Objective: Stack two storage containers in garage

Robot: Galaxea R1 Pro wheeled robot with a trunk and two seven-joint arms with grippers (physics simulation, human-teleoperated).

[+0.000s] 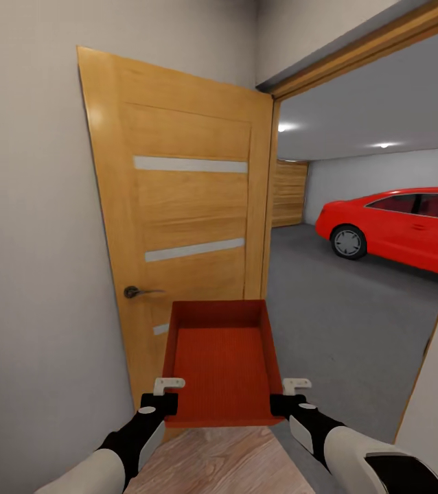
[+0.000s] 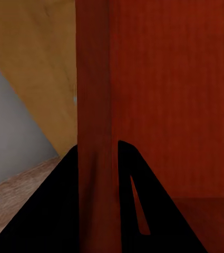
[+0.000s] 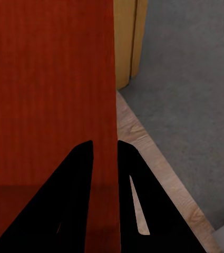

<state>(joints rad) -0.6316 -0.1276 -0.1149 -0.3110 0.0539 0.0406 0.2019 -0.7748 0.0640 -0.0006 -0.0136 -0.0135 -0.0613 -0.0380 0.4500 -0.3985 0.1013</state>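
One bin (image 1: 222,363) is held at 12 o'clock, its side walls clamped by the left end effector (image 1: 167,387) and the right end effector (image 1: 289,390). The carry step is judged under way; the garage floor (image 1: 342,302) at 1 o'clock must be entered past the door (image 1: 185,213).

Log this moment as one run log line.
phase: carrying | load: storage container | left gripper: shut on wall | right gripper: shut on wall | location: open door, garage floor ahead
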